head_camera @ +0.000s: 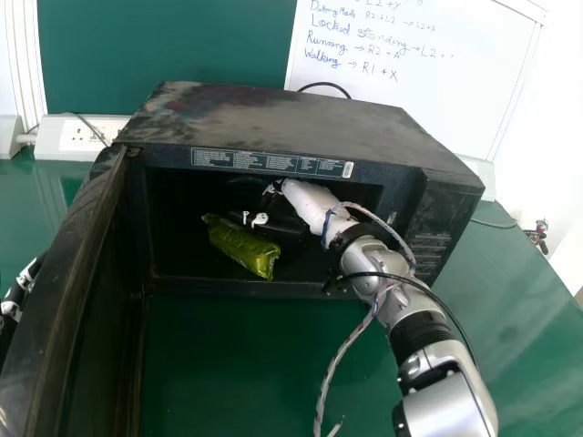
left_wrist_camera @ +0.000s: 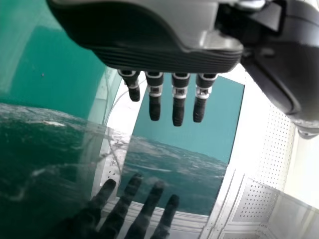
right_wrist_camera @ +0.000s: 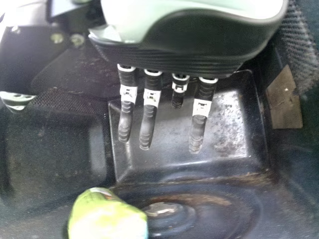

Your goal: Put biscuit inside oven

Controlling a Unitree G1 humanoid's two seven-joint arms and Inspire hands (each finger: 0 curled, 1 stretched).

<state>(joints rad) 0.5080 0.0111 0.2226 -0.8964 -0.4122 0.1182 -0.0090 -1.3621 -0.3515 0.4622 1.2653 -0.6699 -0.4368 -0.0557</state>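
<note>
- Nearest me along the robot's right side, the right arm (head_camera: 437,364) slants forward over the green table (head_camera: 228,364), a loose cable (head_camera: 342,364) hanging off it; its near end is cut off by the bottom edge of the head view.
- At the left edge of the head view, just outside the door, a sliver of the left hand (head_camera: 13,302) shows; the left wrist view has its fingers (left_wrist_camera: 178,107) straight and relaxed, with dark reflections below them in a shiny surface.
- The oven door (head_camera: 59,300) stands wide open on the left; its near end runs out of sight.
- The oven (head_camera: 282,118) sits behind, its mouth facing the robot; the back of the cavity is dark and hard to make out from the head view.
- Inside, the biscuit packet (head_camera: 241,246), green and shiny, lies at a slant on the oven floor; the right wrist view cuts off part of it.
- The right hand (head_camera: 305,198) is in there too, open and extended, its fingers (right_wrist_camera: 149,119) apart from the packet; in the head view they blend into the shadow.
- Farther off are a wall socket panel (head_camera: 94,135) and a whiteboard (head_camera: 392,91), its lower part hidden by the oven.
</note>
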